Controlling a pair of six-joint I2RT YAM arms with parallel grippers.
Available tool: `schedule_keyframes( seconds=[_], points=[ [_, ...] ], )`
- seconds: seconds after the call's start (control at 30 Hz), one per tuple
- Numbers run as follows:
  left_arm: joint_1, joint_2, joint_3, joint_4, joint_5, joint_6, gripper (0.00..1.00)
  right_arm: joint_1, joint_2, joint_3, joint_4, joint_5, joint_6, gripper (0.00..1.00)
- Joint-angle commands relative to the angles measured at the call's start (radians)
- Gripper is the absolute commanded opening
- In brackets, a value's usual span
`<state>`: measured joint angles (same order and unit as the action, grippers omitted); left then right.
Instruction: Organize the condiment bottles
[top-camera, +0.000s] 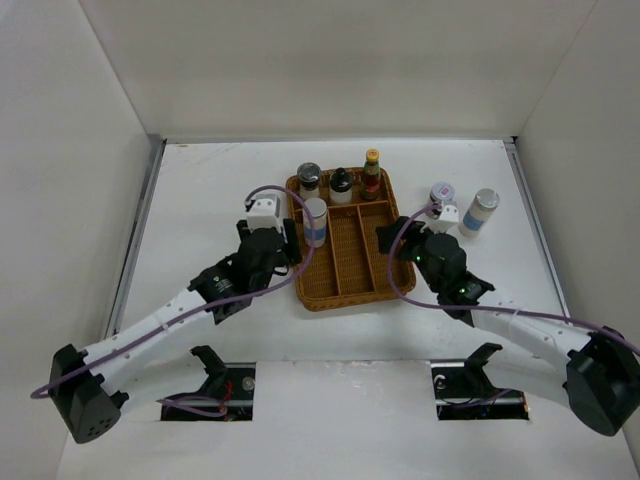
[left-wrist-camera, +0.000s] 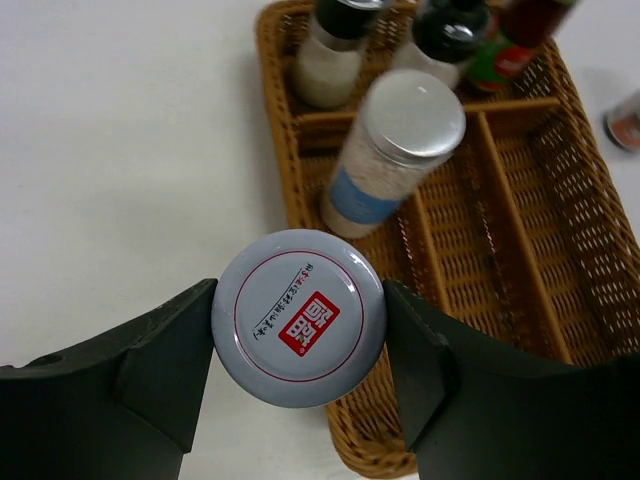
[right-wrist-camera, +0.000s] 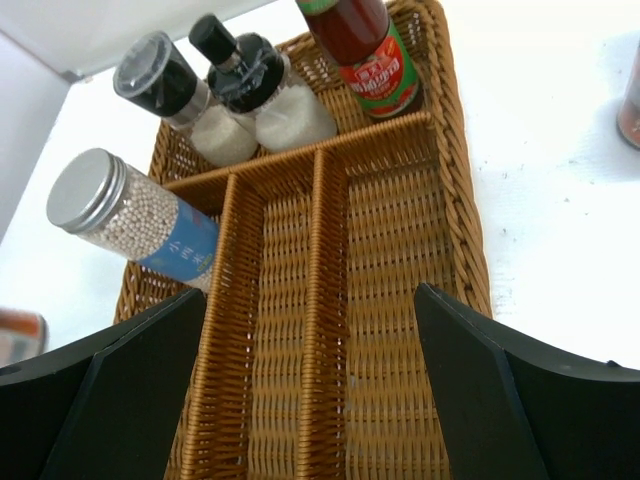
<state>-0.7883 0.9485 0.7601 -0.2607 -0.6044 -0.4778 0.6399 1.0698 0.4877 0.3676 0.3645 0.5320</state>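
Observation:
My left gripper (top-camera: 288, 243) (left-wrist-camera: 298, 318) is shut on a spice jar with a grey printed lid (left-wrist-camera: 298, 316), held over the left rim of the wicker tray (top-camera: 340, 292). A blue-labelled grey-lidded jar (top-camera: 315, 222) (left-wrist-camera: 390, 150) (right-wrist-camera: 130, 220) stands in the tray's left long slot. In the back compartment stand a dark-lidded jar (top-camera: 308, 178), a black-capped bottle (top-camera: 341, 185) and the yellow-capped red sauce bottle (top-camera: 371, 174) (right-wrist-camera: 368, 55). My right gripper (top-camera: 392, 240) (right-wrist-camera: 315, 340) is open and empty above the tray's right slots.
A red-labelled jar (top-camera: 442, 195) and a blue-labelled jar (top-camera: 480, 212) stand on the white table right of the tray, just beyond my right wrist. White walls close in the table at the back and both sides.

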Motion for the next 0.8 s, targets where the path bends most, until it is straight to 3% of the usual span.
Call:
schedule_keyframes(
  seconds=[0.0,0.1,0.17,0.23,0.27,0.37,0.5,0.6,0.7,0.77],
  points=[
    [-0.082,0.038,0.064,0.076,0.015,0.022,0.36,-0.015,-0.057,-0.011,0.044,0.039,0.008,0.92],
    [-0.128,0.128,0.068,0.188,0.034,0.062,0.36,-0.016,-0.09,-0.02,0.044,0.05,0.006,0.85],
    [-0.134,0.188,0.077,0.234,0.051,0.082,0.36,-0.021,-0.1,-0.026,0.044,0.063,0.006,0.75],
    [-0.144,0.242,0.084,0.296,0.083,0.094,0.36,-0.026,-0.116,-0.037,0.05,0.076,0.006,0.54],
    [-0.144,0.262,0.084,0.325,0.095,0.103,0.36,-0.026,-0.128,-0.043,0.054,0.083,0.008,0.36],
    [-0.14,0.311,0.067,0.371,0.103,0.123,0.36,-0.033,-0.14,-0.049,0.059,0.083,0.009,0.13],
    [-0.131,0.363,0.004,0.468,0.118,0.125,0.38,-0.049,-0.122,-0.025,0.05,0.038,0.049,0.05],
    [-0.127,0.4,-0.028,0.5,0.121,0.128,0.42,-0.064,-0.12,-0.011,0.051,0.037,0.054,0.05],
    [-0.114,0.409,-0.051,0.52,0.121,0.136,0.51,-0.113,-0.111,0.029,-0.005,0.079,0.057,0.14],
    [-0.116,0.409,-0.068,0.544,0.115,0.145,0.63,-0.142,-0.093,0.069,-0.057,0.114,0.046,0.27]
  ],
)
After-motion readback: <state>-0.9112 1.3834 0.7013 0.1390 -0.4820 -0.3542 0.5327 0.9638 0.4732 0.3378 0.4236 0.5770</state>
